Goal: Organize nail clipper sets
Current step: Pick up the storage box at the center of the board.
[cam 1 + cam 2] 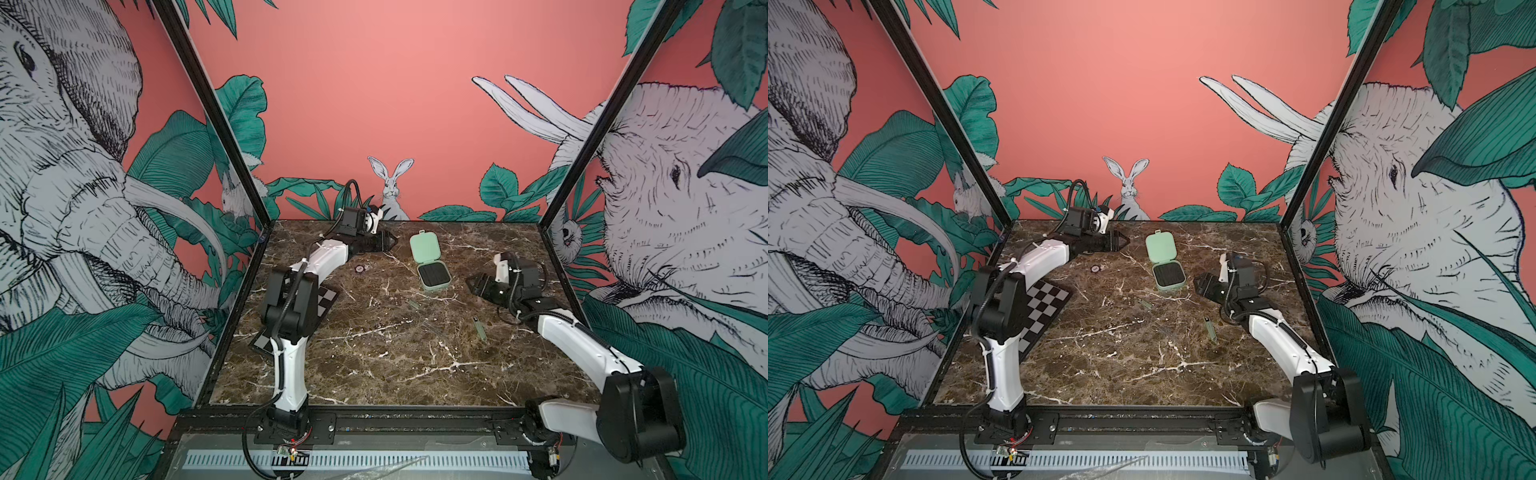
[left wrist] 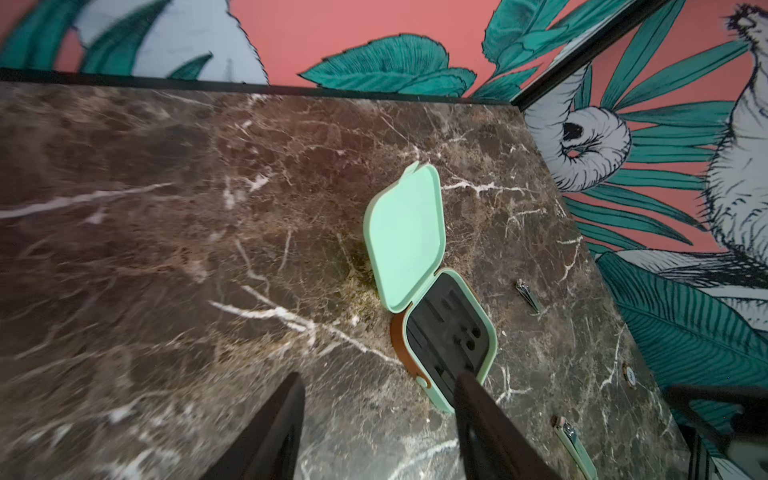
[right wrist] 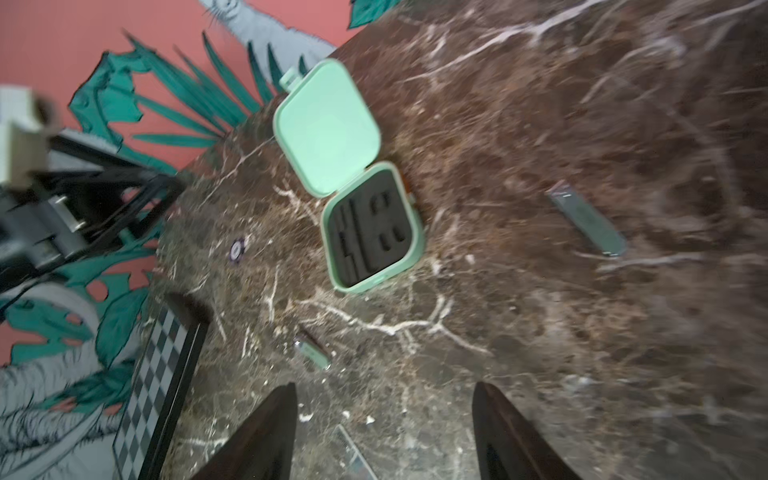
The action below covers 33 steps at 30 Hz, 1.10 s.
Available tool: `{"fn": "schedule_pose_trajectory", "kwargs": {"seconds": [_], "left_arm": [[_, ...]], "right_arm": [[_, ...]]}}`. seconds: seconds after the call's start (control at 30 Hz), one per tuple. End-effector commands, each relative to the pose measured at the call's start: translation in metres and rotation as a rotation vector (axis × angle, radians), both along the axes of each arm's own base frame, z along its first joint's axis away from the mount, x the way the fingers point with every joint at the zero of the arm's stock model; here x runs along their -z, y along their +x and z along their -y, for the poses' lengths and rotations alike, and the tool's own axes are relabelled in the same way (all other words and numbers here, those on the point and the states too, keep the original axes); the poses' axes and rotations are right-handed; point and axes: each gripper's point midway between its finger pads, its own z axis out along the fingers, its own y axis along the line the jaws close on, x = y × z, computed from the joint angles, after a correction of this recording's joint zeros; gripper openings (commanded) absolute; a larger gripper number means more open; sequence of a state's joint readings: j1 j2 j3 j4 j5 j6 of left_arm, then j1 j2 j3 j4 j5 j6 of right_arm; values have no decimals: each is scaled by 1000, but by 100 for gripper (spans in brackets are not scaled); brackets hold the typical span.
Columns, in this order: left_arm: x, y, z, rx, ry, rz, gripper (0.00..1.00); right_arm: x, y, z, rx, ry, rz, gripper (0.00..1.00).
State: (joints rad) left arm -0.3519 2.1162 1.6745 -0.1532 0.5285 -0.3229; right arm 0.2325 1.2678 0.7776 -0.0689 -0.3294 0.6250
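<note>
Top views: case [image 1: 424,248] open, insert [image 1: 432,276] bare, tools [image 1: 481,329] loose near it. Beside it, left gripper [image 1: 392,241] and right gripper [image 1: 471,283] hang, jaws apart, empty; I've nothing packed yet.

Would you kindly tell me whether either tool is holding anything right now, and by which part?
Nothing is held: the left tool and the right tool are both open and empty, apart from the case.

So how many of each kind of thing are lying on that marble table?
Mint-green case, open: 1
Green nail clippers: 3
Thin grey strip, hard to make out: 1
Small round discs: 2
Checkered board: 1
Total: 8
</note>
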Motion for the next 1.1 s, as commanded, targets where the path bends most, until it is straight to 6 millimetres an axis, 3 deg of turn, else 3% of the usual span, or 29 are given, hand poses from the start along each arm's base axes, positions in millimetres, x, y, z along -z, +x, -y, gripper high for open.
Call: {"fn": "schedule_pose_trajectory", "kwargs": {"seconds": [0.0, 0.13, 0.4, 0.57, 0.8, 1.07], "left_arm": [[-7, 2, 25, 70, -47, -4, 59], [16, 12, 39, 101, -70, -27, 59], [28, 34, 60, 125, -105, -8, 57], [44, 50, 66, 119, -101, -14, 55], [48, 61, 80, 148, -174, -20, 48], [42, 57, 95, 191, -251, -19, 34]], "right_arm": [[-13, 5, -20, -61, 24, 30, 70], [-8, 7, -31, -85, 32, 19, 71], [4, 14, -38, -93, 50, -24, 70], [0, 17, -43, -104, 67, -30, 70], [-3, 20, -45, -105, 75, -31, 70], [9, 20, -46, -100, 91, -59, 70]]}}
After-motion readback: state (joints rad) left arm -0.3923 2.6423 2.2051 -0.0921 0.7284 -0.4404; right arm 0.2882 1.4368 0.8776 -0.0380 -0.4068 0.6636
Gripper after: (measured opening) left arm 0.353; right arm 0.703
